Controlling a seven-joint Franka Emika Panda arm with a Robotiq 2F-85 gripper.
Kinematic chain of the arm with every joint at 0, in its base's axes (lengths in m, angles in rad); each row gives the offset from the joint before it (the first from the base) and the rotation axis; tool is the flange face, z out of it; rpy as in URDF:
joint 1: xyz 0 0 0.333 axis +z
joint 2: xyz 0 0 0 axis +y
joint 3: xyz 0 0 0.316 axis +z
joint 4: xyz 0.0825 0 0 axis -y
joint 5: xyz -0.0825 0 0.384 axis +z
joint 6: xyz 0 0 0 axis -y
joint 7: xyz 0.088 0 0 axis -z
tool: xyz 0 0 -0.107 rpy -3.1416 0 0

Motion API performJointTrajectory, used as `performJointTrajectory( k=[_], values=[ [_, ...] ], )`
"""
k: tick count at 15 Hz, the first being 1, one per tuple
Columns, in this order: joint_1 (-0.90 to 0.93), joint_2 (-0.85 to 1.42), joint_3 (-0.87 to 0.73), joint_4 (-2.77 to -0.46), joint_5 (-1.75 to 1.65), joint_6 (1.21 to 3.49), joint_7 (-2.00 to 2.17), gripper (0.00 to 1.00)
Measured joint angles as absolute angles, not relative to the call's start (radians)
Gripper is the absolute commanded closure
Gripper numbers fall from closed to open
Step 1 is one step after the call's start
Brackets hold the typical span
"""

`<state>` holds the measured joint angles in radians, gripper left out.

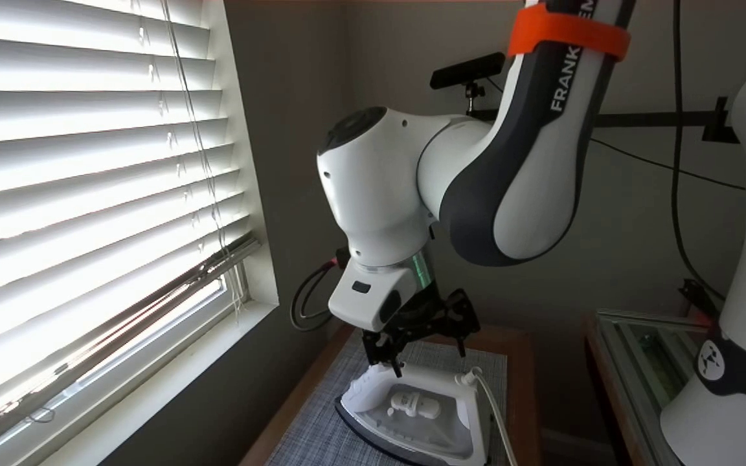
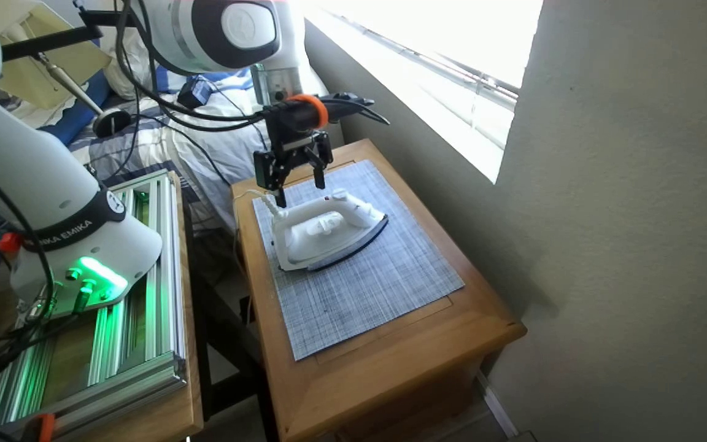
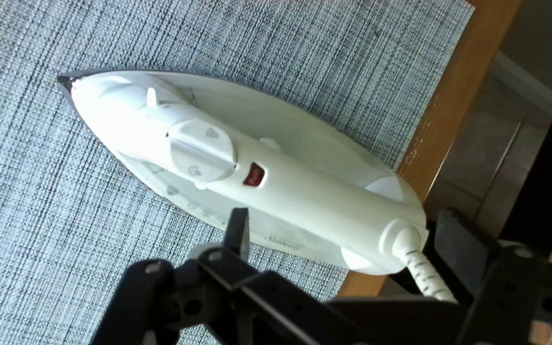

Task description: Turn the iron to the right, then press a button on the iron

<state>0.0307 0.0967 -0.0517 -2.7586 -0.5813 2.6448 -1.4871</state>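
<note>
Spread and holding nothing, the gripper [image 2: 300, 191] hangs near the iron [image 2: 326, 233]; the turn seems pending, likely calling for a descent around the iron's handle [image 3: 304, 191].

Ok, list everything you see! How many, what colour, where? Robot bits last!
Rectangular wooden table: one, brown, centre of an exterior view
Rectangular woven mat: one, bluish grey, on table
Wedge-shaped plastic iron: one, white and grey, on mat
Squarish button or light: one, red, on iron
Ridged cord: one, white, iron's rear
Slatted window blind: one, white, beside table
Checked bed: one, blue and white, behind table
Boxy lampshade: one, cream, by bed
Slotted metal frame: one, silver, beside table
Thin cables: several, black, around frame
Jointed robot arm: one, white and black, above table
Two-fingered gripper: one, black, open above iron
</note>
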Motion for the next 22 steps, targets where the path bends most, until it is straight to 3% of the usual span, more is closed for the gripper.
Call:
performJointTrajectory(
  k=[22],
  values=[
    [0.027,0.151,-0.039,-2.758,-0.684,2.689,-1.508,0.00]
  ],
)
